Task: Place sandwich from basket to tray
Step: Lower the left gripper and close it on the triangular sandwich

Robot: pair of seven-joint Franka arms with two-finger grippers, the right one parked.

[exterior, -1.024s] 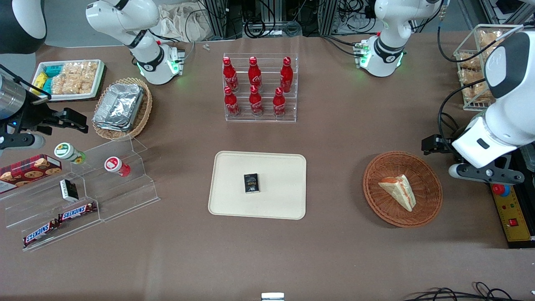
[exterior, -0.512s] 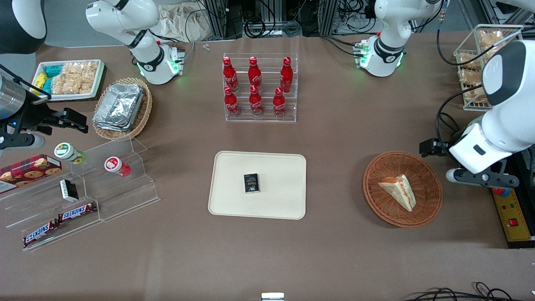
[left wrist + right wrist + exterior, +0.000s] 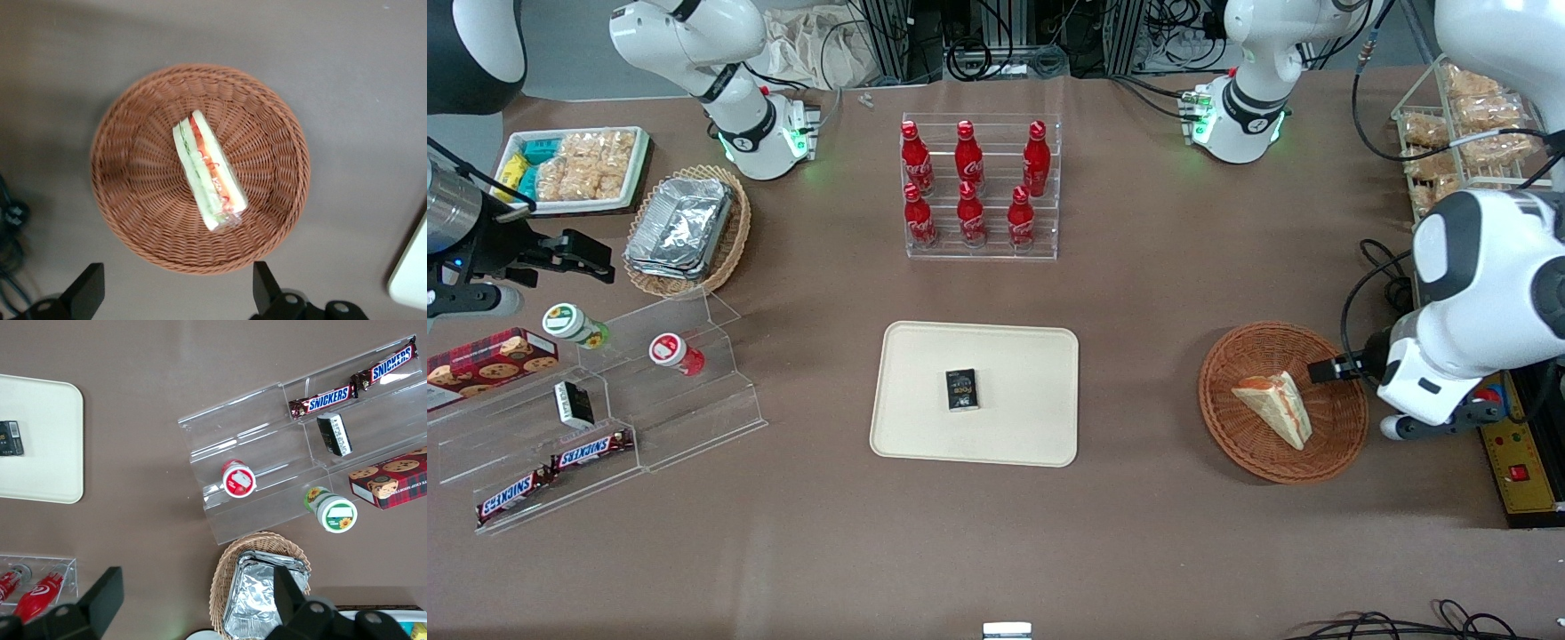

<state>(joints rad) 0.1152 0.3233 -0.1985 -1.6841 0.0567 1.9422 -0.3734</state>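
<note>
Brown table [image 3: 1138,293], set with goods. Taking the tray [image 3: 925,427] as landmark: cream, rectangular, low-rimmed, near the table's middle.

Farther from the front camera than the tray: clear rack [image 3: 980,251] of red cola bottles [image 3: 970,209].

Toward the parked arm's end from the tray: clear stepped shelf [image 3: 711,400] with Snickers bars [image 3: 591,451] and small cups [image 3: 676,353]; farther back, tan wicker basket with foil containers [image 3: 680,227].

Toward the working arm's end from the tray, well apart from it: the basket [image 3: 1236,444], round, reddish-brown, woven, resting on the table.

On the tray itself, near its centre: small black packet [image 3: 962,389].

In the basket, well apart from the tray: the sandwich [image 3: 1276,404], a pale wedge lying on its side, red and green filling along the edge, clear in the wrist view [image 3: 209,171].

At the basket's rim on the side away from the tray, above the wicker: the gripper [image 3: 1325,371]. Spread wide in the wrist view [image 3: 177,293], fingers [image 3: 87,291] apart, holding nothing, clear of the sandwich.
</note>
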